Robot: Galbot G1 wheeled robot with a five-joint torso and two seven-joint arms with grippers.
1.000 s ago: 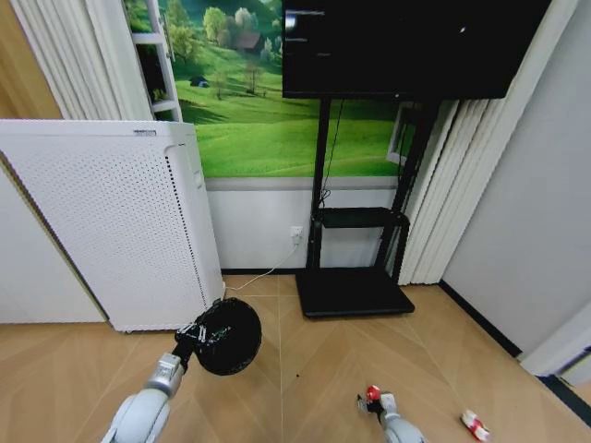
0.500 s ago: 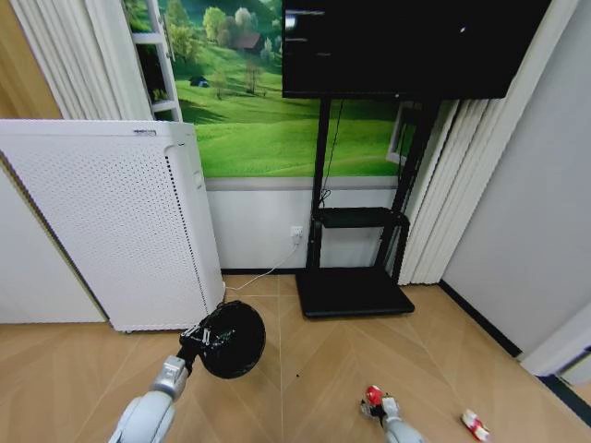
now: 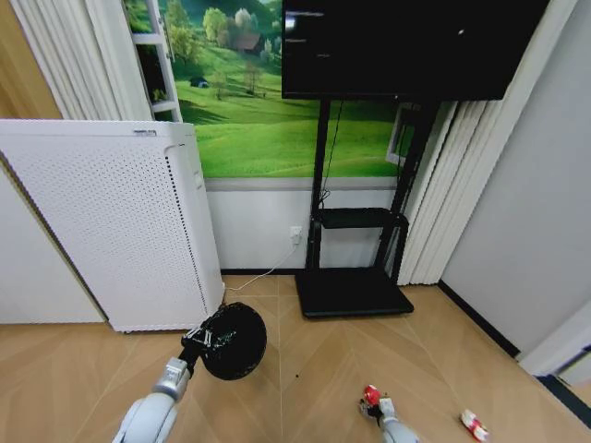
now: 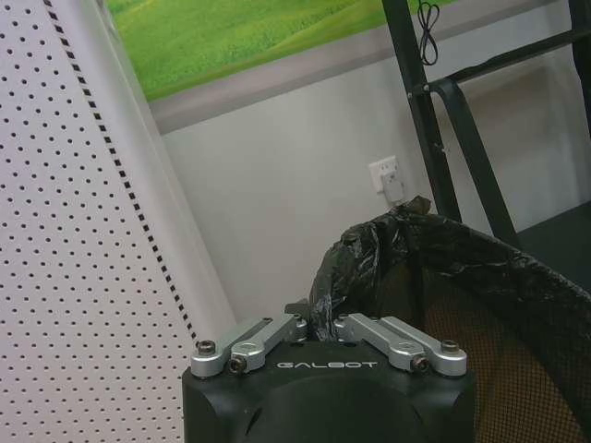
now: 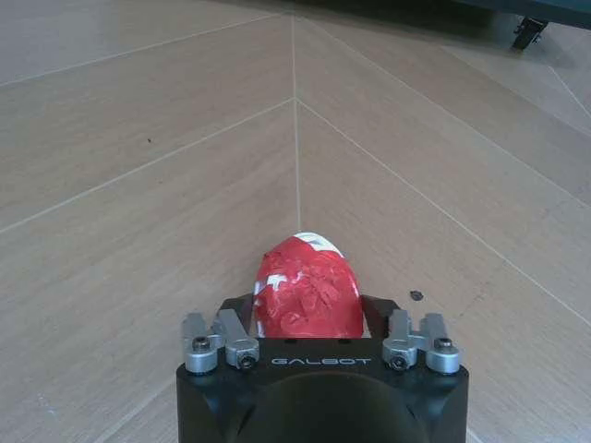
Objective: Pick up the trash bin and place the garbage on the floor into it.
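A robot's view down onto a light wooden floor (image 3: 443, 351) in a room with a tall white perforated appliance (image 3: 111, 221) at far left and a dark screen on a black stand (image 3: 355, 277) at far centre.

The left gripper (image 3: 200, 337) is at near left, raised off the floor. It is clamped on the rim of the black mesh trash bin (image 3: 235, 341), which is lined with a black bag. In the left wrist view the fingers (image 4: 268, 334) pinch together over the bunched bag at the rim, and the bin (image 4: 480, 314) hangs just beyond them. In the head view the bin is tipped so its round outline faces the camera, in front of the appliance's lower right corner.

The right gripper (image 3: 377, 406) is at the near edge, right of centre. It is closing on a crumpled red-and-white piece of garbage (image 3: 371, 397). In the right wrist view this wrapper (image 5: 307, 288) sits between the jaws and pokes forward over bare floor.

1 more red-and-white scrap (image 3: 475, 425) lies on the floor near the right edge, further right than the right gripper and well apart from the bin.

The relation that matters: the bin lies to the left of the wrapper at the right gripper and a little farther away, with open floor between the 2 arms. The right arm is the nearer one to the loose scrap. Whether the bin's mouth faces the right gripper cannot be judged from here.
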